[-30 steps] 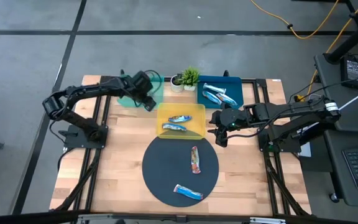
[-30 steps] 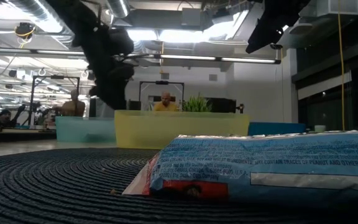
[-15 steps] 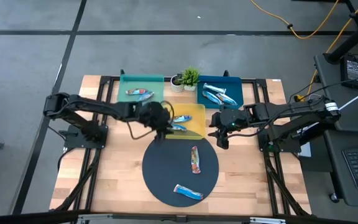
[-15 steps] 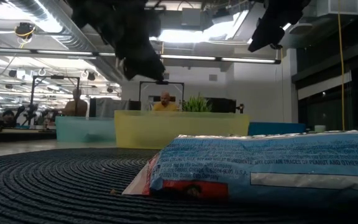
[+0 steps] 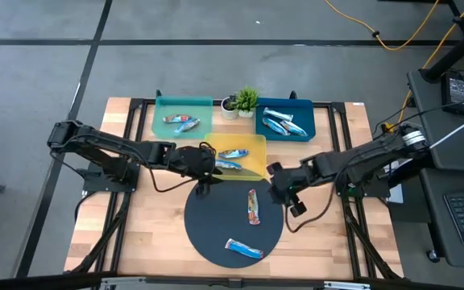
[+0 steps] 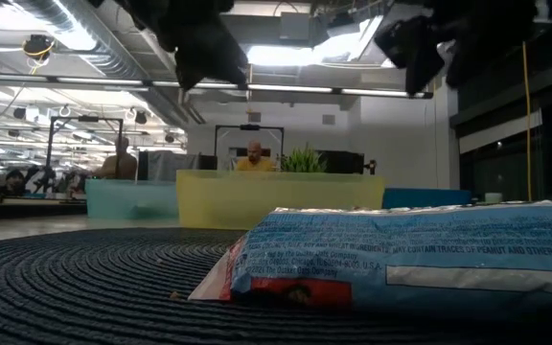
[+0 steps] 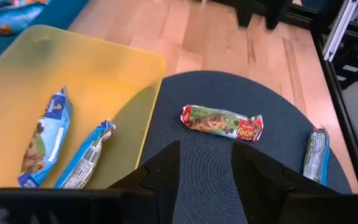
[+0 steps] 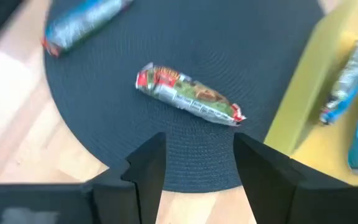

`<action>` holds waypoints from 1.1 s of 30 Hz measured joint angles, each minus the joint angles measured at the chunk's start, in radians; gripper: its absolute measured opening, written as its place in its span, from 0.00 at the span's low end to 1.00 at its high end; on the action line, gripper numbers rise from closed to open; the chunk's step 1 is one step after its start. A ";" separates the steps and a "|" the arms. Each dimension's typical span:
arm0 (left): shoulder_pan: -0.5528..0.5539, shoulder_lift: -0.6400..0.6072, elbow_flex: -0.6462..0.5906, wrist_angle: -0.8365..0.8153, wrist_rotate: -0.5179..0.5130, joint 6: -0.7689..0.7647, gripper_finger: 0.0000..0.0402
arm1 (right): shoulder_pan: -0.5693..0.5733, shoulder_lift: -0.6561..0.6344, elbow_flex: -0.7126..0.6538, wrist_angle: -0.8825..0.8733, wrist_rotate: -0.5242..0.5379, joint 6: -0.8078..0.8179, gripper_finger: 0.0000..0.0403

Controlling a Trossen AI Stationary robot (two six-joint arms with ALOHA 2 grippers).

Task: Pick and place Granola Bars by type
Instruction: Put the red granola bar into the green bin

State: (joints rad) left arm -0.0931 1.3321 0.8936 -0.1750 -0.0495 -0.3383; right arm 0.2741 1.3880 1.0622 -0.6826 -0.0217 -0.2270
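On the round dark mat (image 5: 216, 229) lie a red-and-green granola bar (image 5: 253, 206) and a blue one (image 5: 243, 249), which fills the low view (image 6: 401, 259). My left gripper (image 5: 209, 167) is open and empty over the mat's far-left rim, at the yellow tray's (image 5: 252, 145) near edge. Its wrist view shows the red-green bar (image 7: 222, 122) ahead of its fingers. My right gripper (image 5: 277, 190) is open and empty over the mat's right rim. The red-green bar (image 8: 188, 96) lies just beyond its fingers.
The yellow tray holds two blue bars (image 5: 230, 159). The green tray (image 5: 167, 105) at the far left holds bars (image 5: 181, 122), and the blue tray (image 5: 304, 109) at the far right holds several (image 5: 283, 123). A small potted plant (image 5: 246, 100) stands between them.
My left gripper has left the green tray and gone toward the table's near edge and right, to the mat's far-left rim; bars show in the green tray where it was. My right gripper has gone from beside the yellow tray toward the near edge, to the mat's right rim.
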 joint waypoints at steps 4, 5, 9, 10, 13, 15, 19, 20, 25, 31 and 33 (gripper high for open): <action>-0.023 -0.024 0.000 -0.001 -0.042 -0.027 0.33 | 0.005 0.077 0.000 0.011 -0.006 -0.094 0.47; -0.028 -0.030 0.000 -0.003 -0.050 -0.034 0.33 | 0.004 0.092 0.000 0.020 -0.023 -0.127 0.47; -0.045 -0.042 0.000 -0.006 -0.089 -0.065 0.33 | 0.001 0.144 0.000 0.064 -0.067 -0.288 0.47; -0.047 -0.042 0.000 -0.004 -0.091 -0.073 0.33 | -0.001 0.155 0.000 0.075 -0.069 -0.326 0.47; -0.050 -0.042 0.000 -0.005 -0.090 -0.109 0.33 | -0.018 0.184 0.000 0.095 -0.069 -0.413 0.47; -0.050 -0.042 0.000 -0.005 -0.090 -0.137 0.33 | -0.033 0.206 0.000 0.096 -0.069 -0.464 0.47; -0.050 -0.042 0.000 -0.003 -0.090 -0.181 0.33 | -0.053 0.251 0.000 0.101 -0.074 -0.553 0.47; -0.050 -0.042 0.000 -0.004 -0.089 -0.192 0.33 | -0.055 0.262 0.000 0.105 -0.075 -0.578 0.47; -0.059 -0.042 0.000 -0.004 -0.097 -0.233 0.33 | -0.051 0.315 0.000 0.229 0.063 -0.728 0.47; -0.077 -0.041 0.000 -0.003 -0.124 -0.270 0.33 | -0.064 0.354 0.001 0.310 0.104 -0.755 0.47; -0.087 -0.042 0.000 0.000 -0.136 -0.275 0.33 | -0.069 0.361 0.001 0.287 0.106 -0.753 0.47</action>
State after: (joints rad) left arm -0.1800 1.2904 0.8932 -0.1751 -0.1854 -0.6130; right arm 0.2054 1.7488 1.0630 -0.3951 0.0848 -0.9802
